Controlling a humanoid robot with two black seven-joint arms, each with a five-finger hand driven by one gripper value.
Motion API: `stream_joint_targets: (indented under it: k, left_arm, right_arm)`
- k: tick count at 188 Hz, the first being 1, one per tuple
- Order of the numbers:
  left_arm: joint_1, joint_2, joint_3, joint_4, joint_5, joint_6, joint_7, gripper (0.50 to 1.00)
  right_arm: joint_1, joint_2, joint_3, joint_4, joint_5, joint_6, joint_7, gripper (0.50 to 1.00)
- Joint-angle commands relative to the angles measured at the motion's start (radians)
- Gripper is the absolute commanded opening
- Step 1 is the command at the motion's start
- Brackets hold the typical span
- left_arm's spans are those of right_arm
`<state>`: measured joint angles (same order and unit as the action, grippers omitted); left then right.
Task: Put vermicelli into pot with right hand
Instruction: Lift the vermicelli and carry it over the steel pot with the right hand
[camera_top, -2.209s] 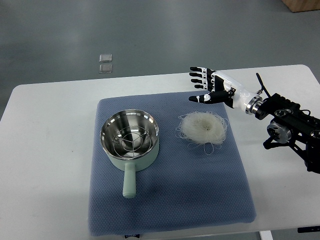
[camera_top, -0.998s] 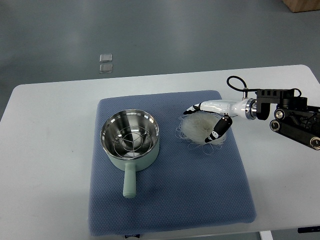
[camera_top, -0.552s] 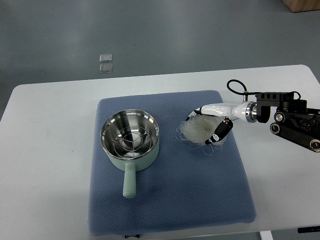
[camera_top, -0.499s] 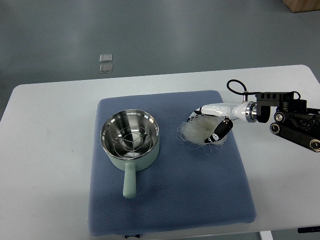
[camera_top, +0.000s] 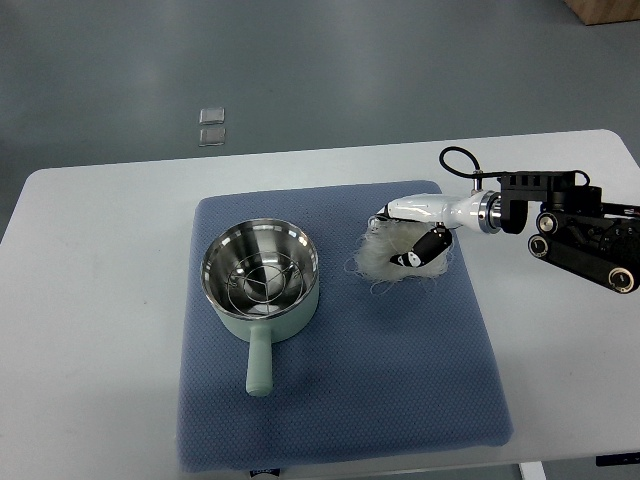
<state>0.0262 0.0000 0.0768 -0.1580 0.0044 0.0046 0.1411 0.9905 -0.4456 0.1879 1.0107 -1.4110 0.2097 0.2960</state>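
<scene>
a: closing around the vermicelli (camera_top: 390, 252), the right hand (camera_top: 418, 232) now holds the nest bunched between thumb and fingers; a moment ago the nest lay flat and wider on the mat (camera_top: 340, 400).

b: meaning?

a: grasp looks made, lift likely starting. the pot (camera_top: 261, 277) sits well apart to the left, holding only its rack.
</scene>
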Motion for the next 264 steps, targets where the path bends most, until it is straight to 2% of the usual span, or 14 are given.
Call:
stream_joint_targets:
  k: [1, 57, 117, 172, 233, 235, 236, 237, 238, 239, 240, 248, 254, 264]
  left_arm:
    - [0.000, 0.000, 0.000, 0.000, 0.000, 0.000, 0.000, 1.000]
    - [0.000, 0.000, 0.000, 0.000, 0.000, 0.000, 0.000, 1.000]
    - [0.000, 0.000, 0.000, 0.000, -0.001, 0.000, 0.000, 1.000]
    - [0.000, 0.000, 0.000, 0.000, 0.000, 0.000, 0.000, 1.000]
    - [0.000, 0.000, 0.000, 0.000, 0.000, 0.000, 0.000, 1.000]
    - [0.000, 0.000, 0.000, 0.000, 0.000, 0.000, 0.000, 1.000]
    - [0.000, 0.000, 0.001, 0.000, 0.000, 0.000, 0.000, 1.000]
    - [0.000, 0.000, 0.001, 0.000, 0.000, 0.000, 0.000, 1.000]
    - [0.000, 0.000, 0.000, 0.000, -0.001, 0.000, 0.000, 1.000]
    - [0.000, 0.000, 0.000, 0.000, -0.001, 0.000, 0.000, 1.000]
    - [0.000, 0.000, 0.000, 0.000, 0.000, 0.000, 0.000, 1.000]
    - [0.000, 0.000, 0.000, 0.000, 0.000, 0.000, 0.000, 1.000]
    - [0.000, 0.000, 0.000, 0.000, 0.000, 0.000, 0.000, 1.000]
    - [0.000, 0.000, 0.000, 0.000, 0.000, 0.000, 0.000, 1.000]
  right_arm:
    - [0.051, 0.021, 0.002, 0.005, 0.009, 0.000, 0.020, 0.500]
    - [0.221, 0.036, 0.004, 0.016, 0.030, 0.011, 0.038, 0.500]
    - [0.347, 0.185, 0.004, 0.019, 0.063, 0.028, 0.054, 0.500]
    - [0.330, 0.309, -0.002, 0.019, 0.093, 0.033, 0.049, 0.500]
    - [0.235, 0.320, -0.002, 0.011, 0.093, 0.031, 0.048, 0.500]
    - [0.234, 0.320, -0.002, 0.011, 0.093, 0.031, 0.048, 0.517]
    - [0.231, 0.320, -0.002, 0.011, 0.093, 0.030, 0.048, 0.555]
    - [0.231, 0.320, -0.002, 0.011, 0.093, 0.030, 0.048, 0.556]
    - [0.229, 0.320, -0.002, 0.011, 0.093, 0.030, 0.048, 0.592]
    - [0.229, 0.320, -0.002, 0.011, 0.093, 0.030, 0.048, 0.592]
    - [0.228, 0.320, -0.002, 0.011, 0.095, 0.030, 0.048, 0.629]
    - [0.224, 0.320, -0.001, 0.011, 0.098, 0.030, 0.048, 0.764]
    - [0.224, 0.320, -0.001, 0.009, 0.101, 0.031, 0.046, 0.821]
    - [0.224, 0.320, -0.001, 0.009, 0.106, 0.033, 0.046, 0.870]
